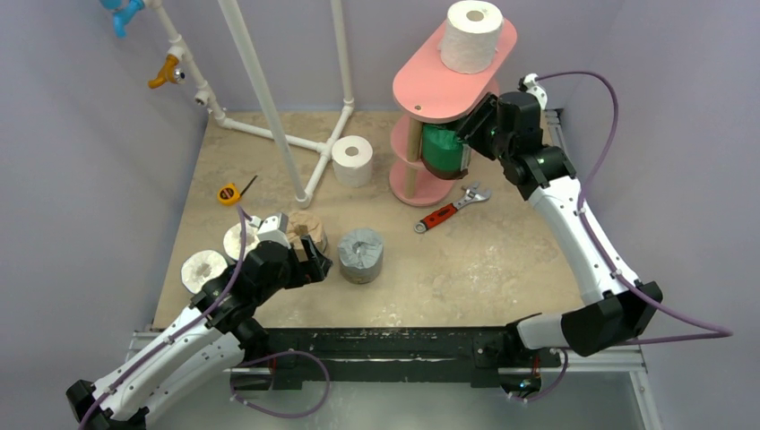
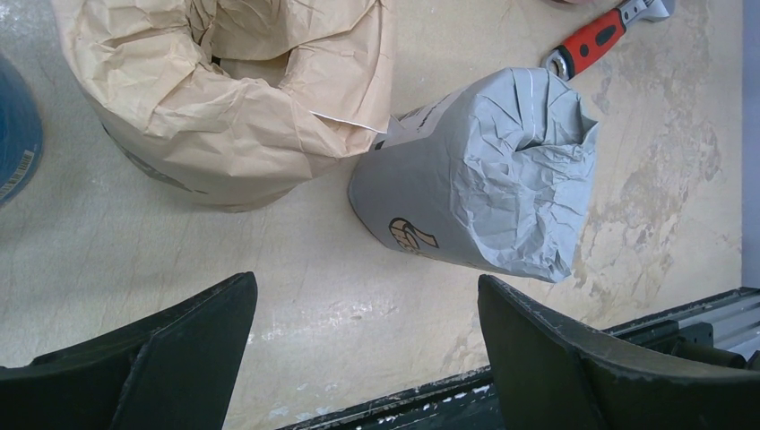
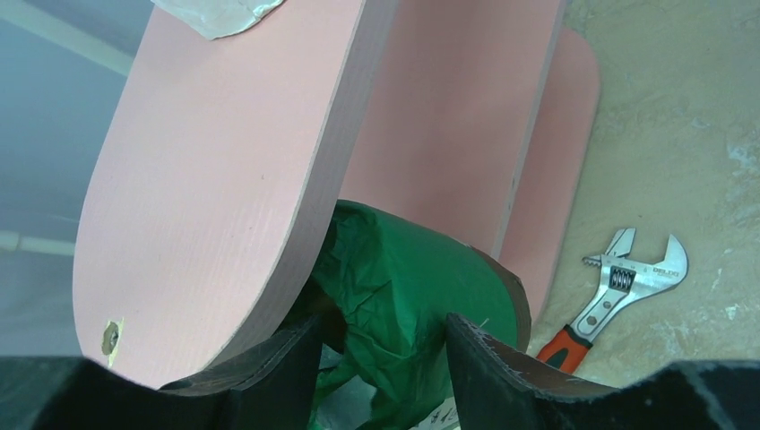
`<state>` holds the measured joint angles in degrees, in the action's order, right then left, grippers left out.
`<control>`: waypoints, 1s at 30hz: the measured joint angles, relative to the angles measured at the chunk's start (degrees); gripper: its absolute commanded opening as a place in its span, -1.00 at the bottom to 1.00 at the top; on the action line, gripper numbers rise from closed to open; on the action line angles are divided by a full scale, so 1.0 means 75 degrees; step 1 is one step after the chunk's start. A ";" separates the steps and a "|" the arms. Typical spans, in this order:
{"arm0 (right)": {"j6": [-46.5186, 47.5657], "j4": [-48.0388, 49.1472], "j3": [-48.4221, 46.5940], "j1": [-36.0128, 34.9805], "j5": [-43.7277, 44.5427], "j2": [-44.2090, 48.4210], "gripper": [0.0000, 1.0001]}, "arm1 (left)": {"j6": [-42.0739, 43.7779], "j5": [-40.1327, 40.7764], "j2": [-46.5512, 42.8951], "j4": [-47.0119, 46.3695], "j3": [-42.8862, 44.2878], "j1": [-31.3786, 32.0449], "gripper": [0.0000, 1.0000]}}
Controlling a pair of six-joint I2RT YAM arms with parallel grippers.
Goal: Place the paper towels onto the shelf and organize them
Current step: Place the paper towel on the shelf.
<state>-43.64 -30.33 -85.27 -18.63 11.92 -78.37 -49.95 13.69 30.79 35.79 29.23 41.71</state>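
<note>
The pink shelf [image 1: 421, 98] stands at the back right. A white roll [image 1: 471, 36] stands on its top board. My right gripper [image 1: 473, 125] reaches in at the middle board, its fingers half open at the green-wrapped roll [image 1: 441, 149]. In the right wrist view the green roll [image 3: 403, 278] fills the gap of the right gripper [image 3: 384, 358] under the top board [image 3: 215, 179]. My left gripper [image 1: 315, 262] is open and empty, low over the table. In its wrist view the left gripper [image 2: 367, 331] is just short of the grey roll [image 2: 484, 193] and the tan roll [image 2: 224, 98].
Two white rolls [image 1: 204, 271] [image 1: 240, 240] lie left of my left arm, and another white roll [image 1: 352, 161] stands by the white pipe frame [image 1: 269, 107]. A blue-wrapped edge [image 2: 13, 134] shows at the left. A red-handled wrench [image 1: 451, 208] and a yellow tape measure [image 1: 229, 193] lie on the table.
</note>
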 measured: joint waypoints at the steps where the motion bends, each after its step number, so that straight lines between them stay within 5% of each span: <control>1: 0.0006 0.0003 0.0000 0.0000 -0.0012 0.0017 0.13 | 0.0000 0.0000 0.0000 0.0000 0.0000 0.0000 0.86; 12: 0.0178 0.0364 0.0688 0.0000 -0.0166 0.0766 0.26 | 0.0000 -0.0003 0.0050 0.0000 0.0000 0.0000 0.86; 30: -0.0076 0.1545 0.1341 0.0079 -0.0731 0.0699 -0.03 | -0.0003 0.0000 0.0035 0.0000 0.0000 0.0000 0.85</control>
<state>-44.21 -18.74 -75.22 -18.04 6.44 -73.12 -49.98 13.69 31.05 35.79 29.23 41.71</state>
